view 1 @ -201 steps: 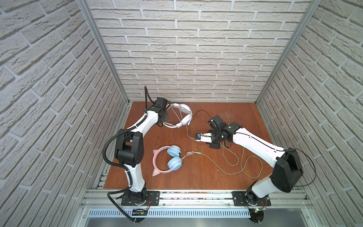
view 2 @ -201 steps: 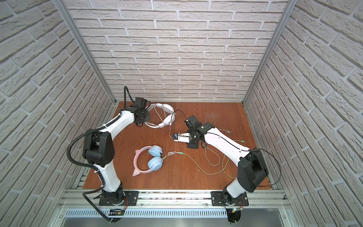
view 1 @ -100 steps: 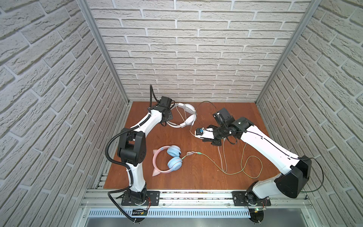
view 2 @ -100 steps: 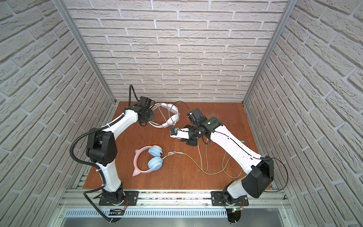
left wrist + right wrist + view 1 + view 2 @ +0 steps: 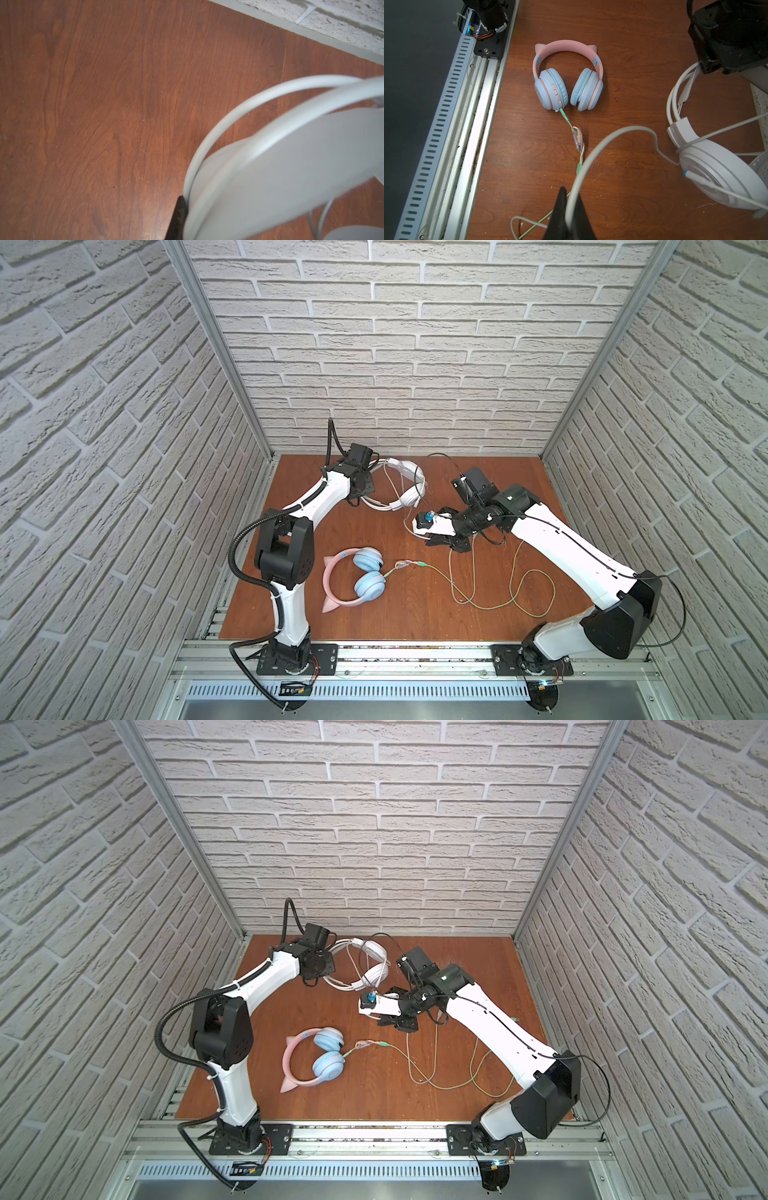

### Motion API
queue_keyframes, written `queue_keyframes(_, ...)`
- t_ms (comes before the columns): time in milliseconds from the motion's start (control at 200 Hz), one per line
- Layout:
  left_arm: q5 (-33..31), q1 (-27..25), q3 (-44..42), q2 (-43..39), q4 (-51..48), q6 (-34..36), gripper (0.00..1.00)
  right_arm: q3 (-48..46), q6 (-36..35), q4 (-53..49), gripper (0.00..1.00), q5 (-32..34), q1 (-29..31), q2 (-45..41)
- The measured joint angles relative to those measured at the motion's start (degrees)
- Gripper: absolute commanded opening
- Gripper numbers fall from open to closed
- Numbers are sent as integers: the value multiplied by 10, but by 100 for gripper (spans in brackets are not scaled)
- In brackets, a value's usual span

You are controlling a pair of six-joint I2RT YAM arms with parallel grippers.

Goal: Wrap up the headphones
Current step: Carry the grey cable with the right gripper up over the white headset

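Note:
The white headphones hang tilted near the back of the table, their thin headband pinched by my left gripper, which is shut on it; one black finger shows beside the band. The pale cable runs from the white earcup into my right gripper, which is shut on it a little right of the earcup, above the table. The pink cat-ear headphones with blue earcups lie flat at front left; their greenish cable loops loosely to the right.
Brick walls close in the back and both sides. A metal rail runs along the table's front edge. The greenish cable's loops lie under my right arm.
My left gripper has carried the white headphones a little to the right. My right arm has risen a little with the pale cable.

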Motion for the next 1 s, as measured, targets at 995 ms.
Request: queue_keyframes(995, 34, -71, 42, 28, -55, 214, 0, 187, -34, -35, 5, 110, -96, 126)
